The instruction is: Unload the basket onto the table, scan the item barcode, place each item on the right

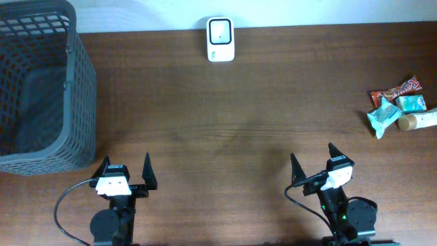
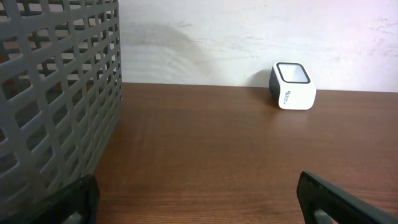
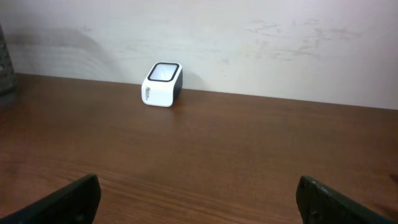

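At the far edge of the table (image 1: 225,130): scanner (image 1: 220,39). Far right of scanner, hugging the right edge: snack packets (image 1: 399,106). Far left of scanner: mesh basket (image 1: 83,102). Well in front of scanner, spread wide, empty: left gripper (image 1: 126,165), right gripper (image 1: 313,155). Open wood between them and scanner.

- Basket (image 1: 85,102): cut off by the left and top edges in the overhead view.
- Beige item (image 1: 420,120), far right: cut off by the right edge.
- Snack packets (image 1: 384,116): print too small to read; no barcode can be made out.
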